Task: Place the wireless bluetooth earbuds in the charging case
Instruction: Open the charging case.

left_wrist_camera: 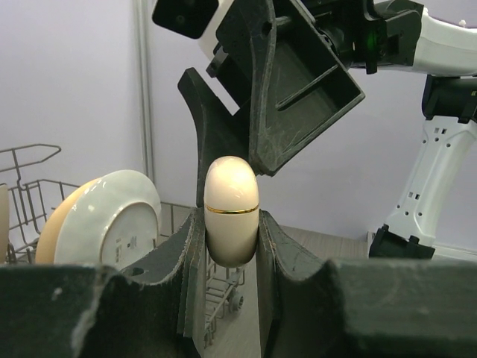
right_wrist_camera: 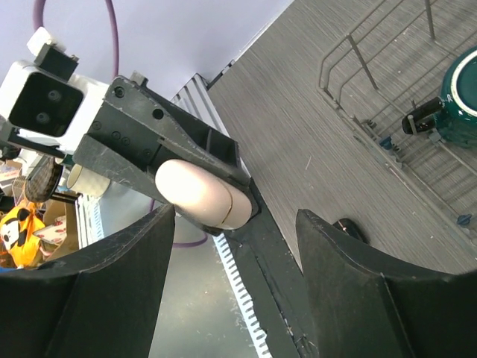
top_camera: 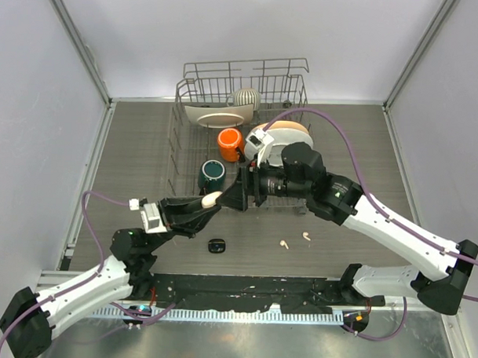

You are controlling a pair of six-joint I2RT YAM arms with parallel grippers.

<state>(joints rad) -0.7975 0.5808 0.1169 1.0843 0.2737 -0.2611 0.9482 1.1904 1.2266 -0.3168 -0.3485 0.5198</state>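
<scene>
A cream charging case with a thin gold seam is closed and pinched lengthwise in my left gripper, held above the table left of centre. My right gripper is open, its fingers on either side of the case without touching it; in the top view it sits just right of the case. Two cream-white earbuds lie apart on the table, below the right arm. A small black case lies on the table in front of the left gripper and shows in the right wrist view.
A wire dish rack stands at the back of the table, holding an orange mug, a teal mug, a white plate and bowls. Grey walls close in the table on three sides.
</scene>
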